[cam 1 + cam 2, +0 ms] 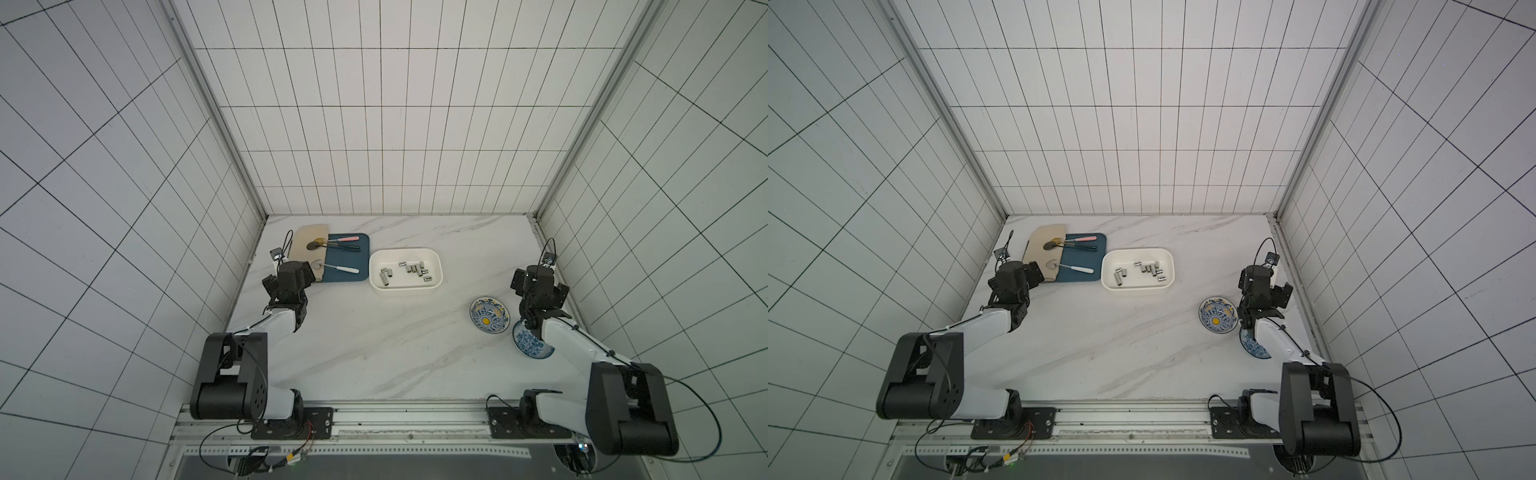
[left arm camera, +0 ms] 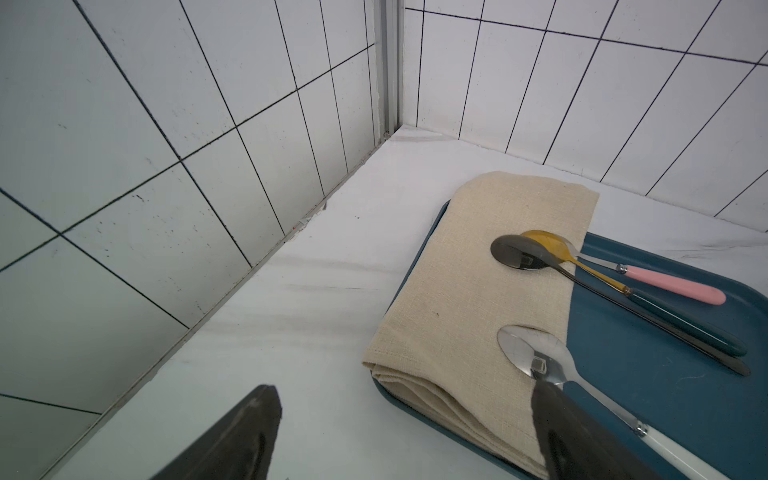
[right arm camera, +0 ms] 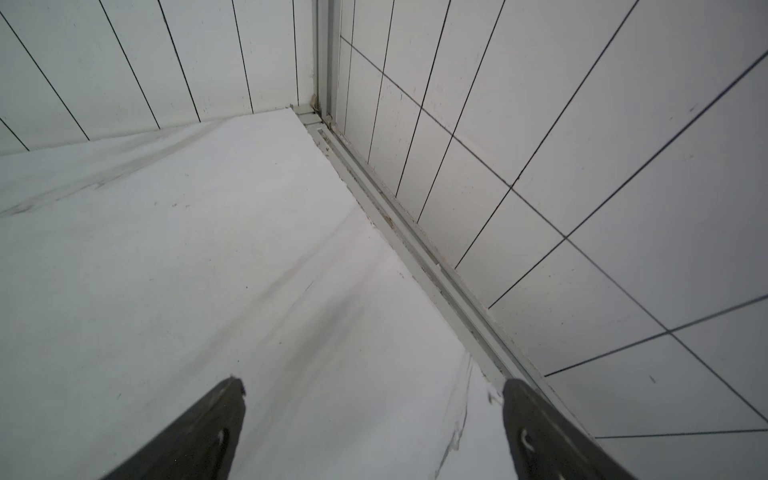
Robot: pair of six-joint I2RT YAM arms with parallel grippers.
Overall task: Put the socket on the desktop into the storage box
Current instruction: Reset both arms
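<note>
Several small metal sockets [image 1: 411, 269] [image 1: 1146, 268] lie inside the white storage box [image 1: 405, 250] [image 1: 1138, 250], which stands at the middle back of the marble desktop [image 1: 374, 340] [image 1: 1100, 345]. In both top views no socket shows on the bare desktop. My left gripper [image 1: 291, 277] [image 1: 1017, 279] [image 2: 405, 386] hovers open and empty at the near corner of the dark-blue tray [image 2: 644, 353]; one of its fingers [image 2: 582, 440] hangs over a white-handled spoon [image 2: 532, 357]. Near the right wall my right gripper [image 1: 540, 286] [image 1: 1262, 286] [image 3: 374, 381] is open over bare marble, holding nothing.
The dark-blue tray [image 1: 353, 276] at the back left carries a folded beige cloth [image 1: 307, 245] [image 2: 478, 270] and several spoons. Two blue-patterned plates [image 1: 489, 320] [image 1: 528, 349] sit at the right, one partly under the right arm. Tiled walls close three sides.
</note>
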